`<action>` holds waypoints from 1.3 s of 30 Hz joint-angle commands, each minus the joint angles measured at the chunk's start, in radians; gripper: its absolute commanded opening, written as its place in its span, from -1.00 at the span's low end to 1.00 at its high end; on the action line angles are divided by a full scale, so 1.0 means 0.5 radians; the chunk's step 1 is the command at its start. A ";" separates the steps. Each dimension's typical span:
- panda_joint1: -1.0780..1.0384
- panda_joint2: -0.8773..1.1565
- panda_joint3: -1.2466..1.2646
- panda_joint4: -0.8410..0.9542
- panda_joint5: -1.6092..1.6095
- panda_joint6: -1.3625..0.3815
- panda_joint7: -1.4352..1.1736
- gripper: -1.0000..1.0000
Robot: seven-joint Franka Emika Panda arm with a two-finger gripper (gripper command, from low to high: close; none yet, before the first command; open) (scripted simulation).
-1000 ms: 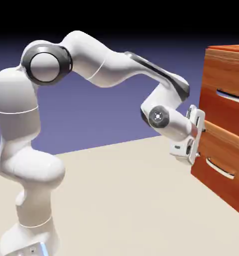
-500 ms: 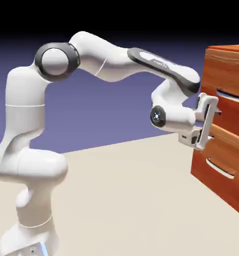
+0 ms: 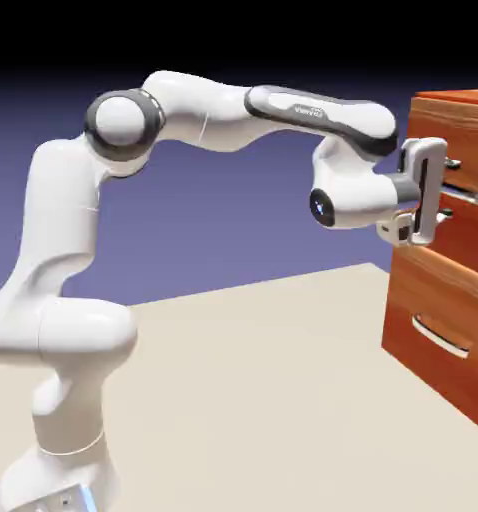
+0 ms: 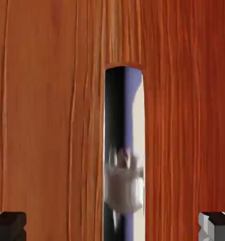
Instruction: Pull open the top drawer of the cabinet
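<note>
1. The top drawer (image 3: 470, 178) is sitting in the upper half of the cabinet (image 3: 453, 290), at the right edge of the exterior view, with its front flush with the cabinet face.
2. Its silver handle (image 4: 124, 155) is showing in the hand view as a tall mirror-like strip running up the middle of the picture, with reddish wood grain filling the space on both sides.
3. The gripper (image 3: 445, 188) is standing right at the drawer front, level with the handle; whether it is touching the handle cannot be told.
4. The two grey fingertips (image 4: 9, 225) are sitting at the hand view's bottom corners, spread wide apart, with the handle lined up between them and nothing being gripped.
5. The lower drawer (image 3: 448, 330) is sitting closed beneath, its own bar handle showing.
6. The white arm (image 3: 233, 115) is reaching level from the left across the pale table (image 3: 253, 400) toward the cabinet.
</note>
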 commanded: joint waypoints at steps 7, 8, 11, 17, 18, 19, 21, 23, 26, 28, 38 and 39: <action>0.252 -0.184 -0.179 -0.236 0.049 -0.039 -0.188 -1.00; 0.324 -0.231 -0.234 -0.290 0.063 -0.045 -0.240 -1.00; 0.542 -0.355 -0.410 -0.423 0.102 -0.056 -0.380 -1.00; 0.977 -0.471 -0.804 -0.600 0.138 -0.073 -0.521 -1.00; 1.049 -0.474 -0.874 -0.625 0.137 -0.078 -0.523 -1.00; 1.121 -0.475 -0.945 -0.650 0.136 -0.082 -0.525 -1.00; 1.266 -0.474 -1.086 -0.699 0.138 -0.090 -0.531 -1.00; 1.411 -0.457 -1.230 -0.752 0.135 -0.102 -0.521 -1.00; 1.629 -0.447 -1.441 -0.826 0.130 -0.112 -0.522 -1.00; 1.774 -0.451 -1.579 -0.870 0.133 -0.114 -0.543 -1.00; 2.479 -0.322 -2.266 -1.152 0.112 -0.138 -0.545 -1.00; 2.520 -0.250 -2.310 -1.218 0.086 -0.151 -0.482 -1.00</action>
